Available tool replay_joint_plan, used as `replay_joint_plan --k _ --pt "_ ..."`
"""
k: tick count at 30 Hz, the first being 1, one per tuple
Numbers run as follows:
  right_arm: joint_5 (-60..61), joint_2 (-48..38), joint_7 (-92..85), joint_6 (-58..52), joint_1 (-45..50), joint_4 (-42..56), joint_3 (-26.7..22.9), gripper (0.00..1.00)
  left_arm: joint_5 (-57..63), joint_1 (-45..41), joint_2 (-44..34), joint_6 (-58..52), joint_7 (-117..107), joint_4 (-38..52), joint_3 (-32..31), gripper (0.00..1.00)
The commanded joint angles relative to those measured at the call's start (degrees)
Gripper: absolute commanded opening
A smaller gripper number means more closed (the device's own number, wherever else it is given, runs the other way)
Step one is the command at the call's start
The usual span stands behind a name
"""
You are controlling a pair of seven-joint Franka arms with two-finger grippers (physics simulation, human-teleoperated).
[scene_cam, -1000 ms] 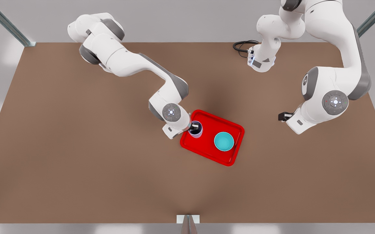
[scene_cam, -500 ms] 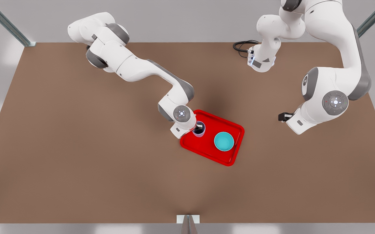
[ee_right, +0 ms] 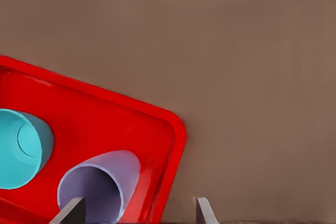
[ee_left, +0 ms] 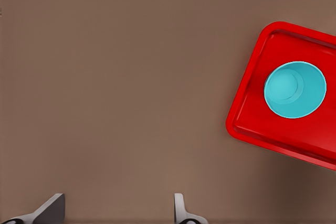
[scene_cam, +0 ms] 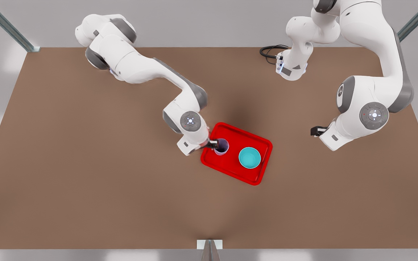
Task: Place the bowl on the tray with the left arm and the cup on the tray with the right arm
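A brown table [scene_cam: 85,174] fills the grey-walled room. On the red tray [scene_cam: 256,174] stand the cup [scene_cam: 222,146] and bowl [scene_cam: 249,157] — the right gripper [scene_cam: 214,144] is open around the cup's rim. The left gripper [scene_cam: 314,130] waits aside, open and empty.

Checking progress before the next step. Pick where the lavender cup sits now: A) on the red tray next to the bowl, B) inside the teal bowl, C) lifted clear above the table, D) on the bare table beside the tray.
A: the cup stands on the tray, apart from the bowl.
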Motion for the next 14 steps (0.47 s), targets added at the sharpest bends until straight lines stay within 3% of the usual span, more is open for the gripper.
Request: replay_joint_plan --k 1,4,5,7,8,9,10,11,14 --pt "0.0 -3.2 -0.2 0.0 -2.4 -3.6 0.0 1.00 0.0 0.0 -0.1 0.0 0.0 0.0 0.0 1.00" --pt "3.6 -20.6 -5.8 -0.4 -18.0 -19.6 0.5 1.00 -1.4 0.0 -0.3 -0.5 -0.5 0.1 0.0 1.00" --pt "6.7 -30.6 -13.3 -1.0 -25.3 -28.6 0.4 1.00 -1.8 0.0 -0.2 -0.8 -0.8 0.2 0.0 1.00" --pt "12.2 -41.1 -33.2 -11.5 -37.7 -31.0 -0.6 1.00 -1.8 0.0 0.6 -1.4 -0.9 2.7 -0.1 1.00" --pt "12.1 -35.8 -35.9 -23.1 -30.1 -19.4 -12.4 1.00 -1.8 0.0 0.9 -1.7 -0.9 2.8 0.0 1.00" --pt "12.1 -30.5 -36.7 -31.3 -22.7 -7.5 -20.9 1.00 -1.7 0.0 1.0 -1.7 -0.9 2.9 -0.1 1.00" --pt "12.0 -28.3 -37.0 -35.9 -22.0 -2.1 -22.0 1.00 -1.7 0.0 1.0 -1.7 -1.0 2.8 -0.1 1.00" --pt "12.5 -28.3 -41.6 -35.1 -19.5 -2.5 -26.7 1.00 -1.7 0.0 1.0 -1.7 -1.0 2.9 -0.1 1.00" --pt "13.7 -28.8 -42.4 -33.3 -19.3 -4.6 -26.8 1.00 -1.7 0.0 1.1 -1.8 -1.0 2.9 0.0 1.00"
